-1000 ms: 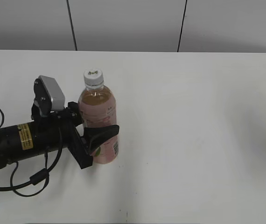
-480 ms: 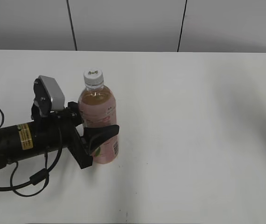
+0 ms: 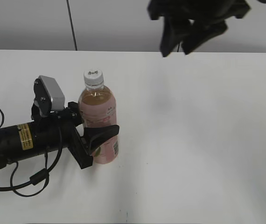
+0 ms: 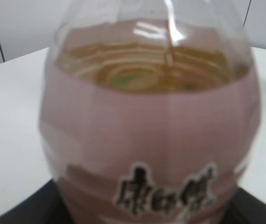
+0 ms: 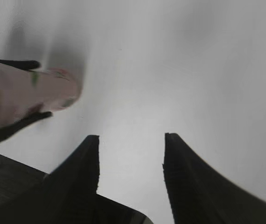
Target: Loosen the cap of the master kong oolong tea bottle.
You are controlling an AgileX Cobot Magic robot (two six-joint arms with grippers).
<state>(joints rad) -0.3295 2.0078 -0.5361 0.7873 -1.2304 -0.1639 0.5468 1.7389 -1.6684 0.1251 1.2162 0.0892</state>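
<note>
Bottle [image 3: 99, 122] of amber tea is seen standing upright on the white surface [image 3: 193, 140], its long axis vertical, with the white cap [image 3: 94, 77] screwed on at the top. The pink-labelled body is clamped by the left claw [image 3: 93, 133], reaching in from the left at mid height. The right claw [image 3: 182, 39] hangs high above the far side of the surface, its jaws apart and empty, well apart from the cap, which lies down and to its left. The cap is judged reachable only by the right arm, descending from above. Tea fills the bottle to about the shoulder.
</note>
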